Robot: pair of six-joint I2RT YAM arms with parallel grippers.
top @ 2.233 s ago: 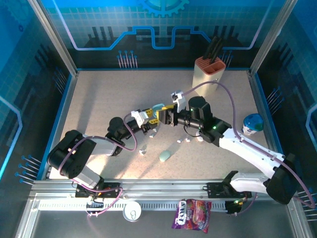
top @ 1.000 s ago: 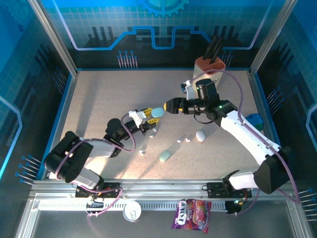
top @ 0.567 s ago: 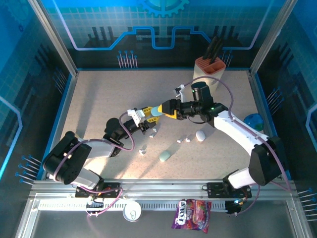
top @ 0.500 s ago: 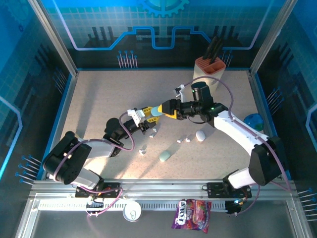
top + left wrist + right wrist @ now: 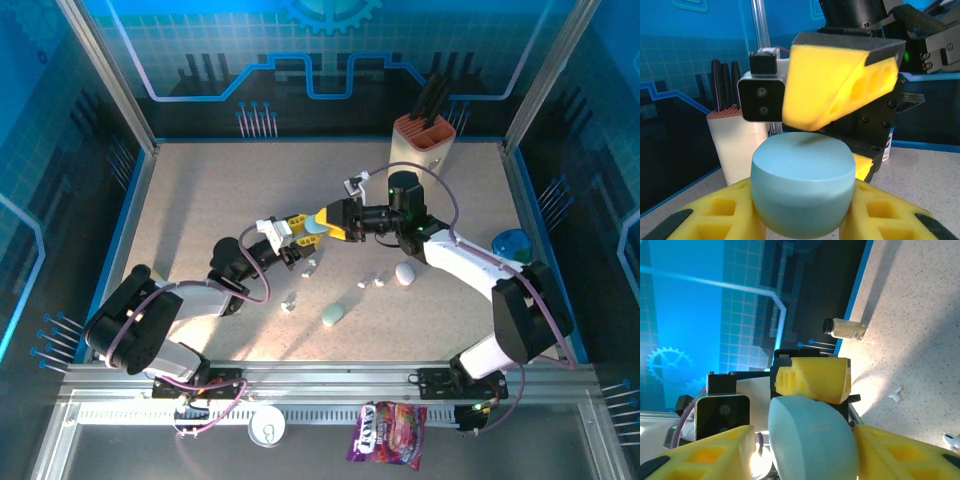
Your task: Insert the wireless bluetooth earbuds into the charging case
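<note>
left end effector [image 5: 301, 231] grips charging case [image 5: 316, 227] | right end effector [image 5: 329, 222] apart around it | speckled table [image 5: 200, 200], blue walls [image 5: 200, 50]

Three oval charging cases [image 5: 332, 314]: two pale blue-green, one white. At least four tiny white earbuds [image 5: 288, 305], too small for a sure count. One knife block [image 5: 422, 145], one blue-lidded jar [image 5: 511, 248], one candy bag [image 5: 388, 434].

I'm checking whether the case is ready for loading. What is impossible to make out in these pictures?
1. Inside of the case: both wrist views, hidden by its own shell.
2. Whether the right gripper touches the case: too small from the top; the right wrist view cuts the contact off at its bottom edge.
3. Exact count of the earbuds: too small from the top.
</note>
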